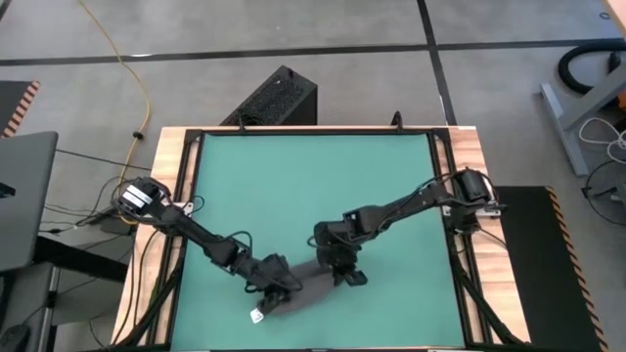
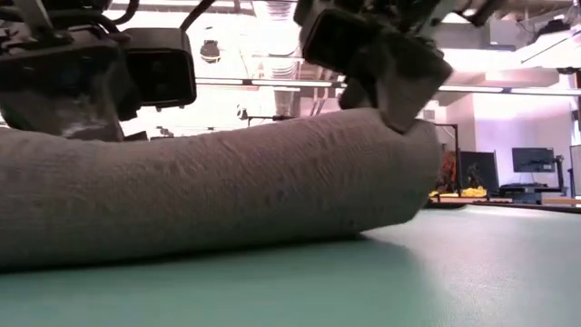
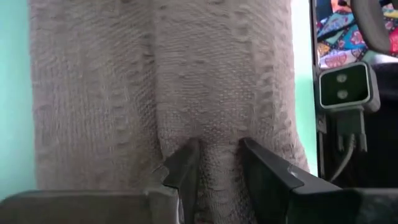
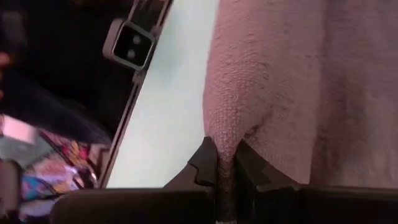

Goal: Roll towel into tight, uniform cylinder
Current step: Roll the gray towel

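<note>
Green mat (image 1: 313, 186) covers the table. Near its front edge, the left gripper (image 3: 214, 165) is part open over the rolled towel (image 2: 218, 182). The right gripper (image 4: 225, 163) is squeezed tight on the roll's other end. A white tag (image 1: 257, 316) pokes out beside the left gripper.

no legible text, labels (none readable), signs
</note>
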Robot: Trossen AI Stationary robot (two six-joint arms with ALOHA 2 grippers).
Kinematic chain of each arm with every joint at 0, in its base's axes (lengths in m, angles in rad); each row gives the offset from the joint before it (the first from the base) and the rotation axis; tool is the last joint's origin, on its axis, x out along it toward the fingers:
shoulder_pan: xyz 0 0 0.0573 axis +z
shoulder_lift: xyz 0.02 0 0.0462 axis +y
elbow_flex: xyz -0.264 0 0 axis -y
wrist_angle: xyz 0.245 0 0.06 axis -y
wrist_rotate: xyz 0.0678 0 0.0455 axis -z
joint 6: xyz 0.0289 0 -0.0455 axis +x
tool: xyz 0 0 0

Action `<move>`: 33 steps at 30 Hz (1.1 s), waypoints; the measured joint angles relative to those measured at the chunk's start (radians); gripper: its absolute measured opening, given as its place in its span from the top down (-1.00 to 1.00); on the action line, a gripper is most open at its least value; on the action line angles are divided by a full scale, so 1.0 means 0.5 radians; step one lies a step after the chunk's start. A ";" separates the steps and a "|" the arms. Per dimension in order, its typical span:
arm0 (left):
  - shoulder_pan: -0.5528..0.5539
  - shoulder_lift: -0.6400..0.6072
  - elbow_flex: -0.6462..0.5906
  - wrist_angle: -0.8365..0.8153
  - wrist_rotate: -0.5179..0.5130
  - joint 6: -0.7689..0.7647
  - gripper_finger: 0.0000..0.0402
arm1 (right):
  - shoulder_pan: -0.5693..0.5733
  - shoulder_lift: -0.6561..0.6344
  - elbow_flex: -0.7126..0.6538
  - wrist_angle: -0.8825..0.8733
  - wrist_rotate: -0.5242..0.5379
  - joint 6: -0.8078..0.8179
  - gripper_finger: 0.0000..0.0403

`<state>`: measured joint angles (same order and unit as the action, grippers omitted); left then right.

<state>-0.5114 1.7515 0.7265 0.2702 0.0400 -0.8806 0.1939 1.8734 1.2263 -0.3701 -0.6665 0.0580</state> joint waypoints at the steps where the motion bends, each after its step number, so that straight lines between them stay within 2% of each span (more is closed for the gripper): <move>1: -0.005 0.000 0.000 -0.004 0.012 -0.001 0.45 | -0.025 0.001 0.000 0.011 -0.021 0.042 0.82; 8: -0.021 -0.001 0.000 -0.059 0.050 -0.007 0.45 | -0.211 0.160 0.002 0.088 -0.047 0.268 0.82; 14: -0.021 -0.002 -0.001 -0.099 0.066 0.008 0.46 | -0.324 0.376 0.055 0.152 -0.271 0.309 0.82; 18: -0.021 -0.004 0.001 -0.162 0.070 0.009 0.46 | -0.359 0.373 0.103 0.136 -0.378 0.256 0.82; 23: -0.013 -0.005 0.000 -0.195 0.071 0.044 0.46 | -0.403 0.322 0.190 0.146 -0.384 0.220 0.82; 27: 0.001 -0.003 -0.002 -0.201 0.080 0.061 0.46 | -0.435 0.322 0.208 0.244 -0.303 0.219 0.82; 31: 0.004 -0.002 -0.003 -0.200 0.083 0.061 0.46 | -0.465 0.342 0.210 0.317 -0.039 0.210 0.82; 33: 0.005 -0.002 -0.004 -0.199 0.082 0.072 0.46 | -0.483 0.386 0.213 0.382 0.026 0.212 0.82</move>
<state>-0.5091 1.7508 0.7246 0.1706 0.0812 -0.8446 -0.0475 2.0666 1.3327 -0.1790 -0.6535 0.1642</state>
